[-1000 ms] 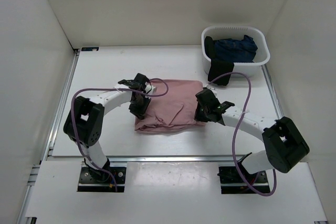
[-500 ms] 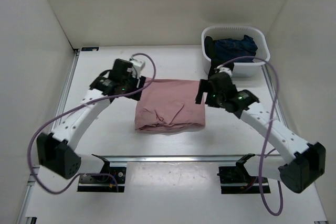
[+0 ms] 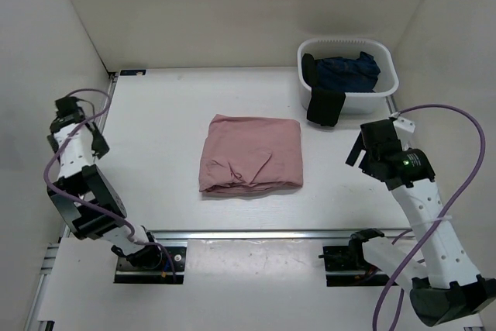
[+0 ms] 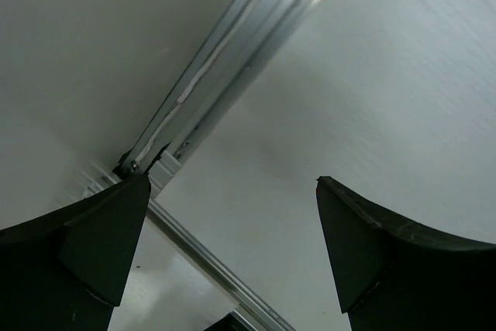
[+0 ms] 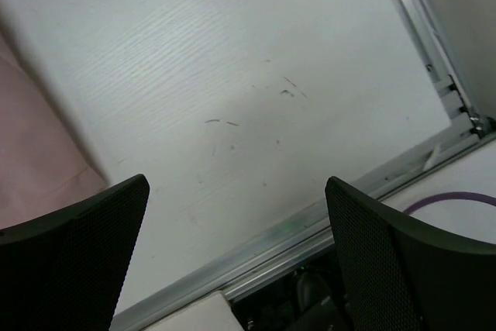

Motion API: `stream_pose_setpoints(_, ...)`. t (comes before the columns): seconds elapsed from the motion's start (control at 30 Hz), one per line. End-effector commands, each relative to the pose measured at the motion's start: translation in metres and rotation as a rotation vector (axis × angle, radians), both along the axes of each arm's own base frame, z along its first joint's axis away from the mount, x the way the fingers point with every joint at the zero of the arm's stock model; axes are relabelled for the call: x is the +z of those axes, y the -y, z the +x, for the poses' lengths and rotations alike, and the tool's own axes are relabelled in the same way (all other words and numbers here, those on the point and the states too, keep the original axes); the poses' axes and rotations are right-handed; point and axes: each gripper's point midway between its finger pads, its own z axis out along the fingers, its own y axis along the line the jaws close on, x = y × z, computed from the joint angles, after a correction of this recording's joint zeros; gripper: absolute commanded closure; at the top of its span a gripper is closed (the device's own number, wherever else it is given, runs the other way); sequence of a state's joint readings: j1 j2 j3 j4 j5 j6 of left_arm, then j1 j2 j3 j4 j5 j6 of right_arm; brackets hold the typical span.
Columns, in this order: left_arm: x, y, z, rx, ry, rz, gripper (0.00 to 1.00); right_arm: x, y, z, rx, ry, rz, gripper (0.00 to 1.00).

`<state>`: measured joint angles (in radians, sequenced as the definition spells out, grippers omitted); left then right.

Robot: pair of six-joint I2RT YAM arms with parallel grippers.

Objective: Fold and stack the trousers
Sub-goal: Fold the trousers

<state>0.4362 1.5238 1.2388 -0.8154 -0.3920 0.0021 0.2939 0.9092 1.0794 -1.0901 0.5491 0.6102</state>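
One pair of dusty-pink trousers, folded into a single rough rectangle of thin, soft cloth, creased and puckered toward the near-left corner, rounded at the edges. Lies flat near the middle of the white table, apart from both arms; shows again as a pink strip at the left edge of the right wrist view. Beyond and to the right, one white plastic basket, oblong with rounded corners and a ribbed rim, at the far right corner of the table. Inside, a heap of dark blue clothes; over its near wall, one black garment hanging down to the table. To the right of the trousers, the right gripper, two black fingers spread wide with nothing between them, above bare, faintly scratched tabletop near an aluminium rail. At the far left edge, the left gripper, likewise spread wide and holding nothing, above the left rail beside the white wall. Two purple cables, one looping along each white arm.
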Motion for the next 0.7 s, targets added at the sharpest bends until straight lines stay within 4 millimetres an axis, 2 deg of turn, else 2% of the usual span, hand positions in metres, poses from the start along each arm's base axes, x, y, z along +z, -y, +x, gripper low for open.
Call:
stream_pose_setpoints(0.0,0.015,-0.022,-0.013,0.075,0.061,-0.047,0.0,0.013,0.02,-0.006,-0.061,-0.012,-0.095,0.01)
stream_pose_setpoints(0.13,0.019,-0.026,-0.014,0.085,0.093,-0.08,0.0,0.004,0.02,-0.003,-0.051,-0.073,-0.12,0.01)
stream_pose_setpoints(0.17,0.025,-0.026,-0.011,0.077,0.116,-0.08,0.0,0.002,0.02,-0.002,-0.051,-0.083,-0.123,0.01)
stream_pose_setpoints(0.33,0.024,-0.024,-0.01,0.072,0.12,-0.086,0.0,-0.007,0.016,0.002,-0.057,-0.126,-0.117,0.01)
stream_pose_setpoints(0.43,0.018,-0.022,-0.014,0.073,0.104,-0.096,0.0,-0.007,0.013,0.004,-0.061,-0.124,-0.101,0.01)
stream_pose_setpoints(0.57,0.02,-0.02,-0.012,0.063,0.12,-0.105,0.0,0.0,0.015,0.008,-0.087,-0.124,-0.114,0.01)
stream_pose_setpoints(0.67,0.019,-0.017,-0.012,0.057,0.117,-0.119,0.0,-0.003,0.012,0.011,-0.064,-0.112,-0.107,0.01)
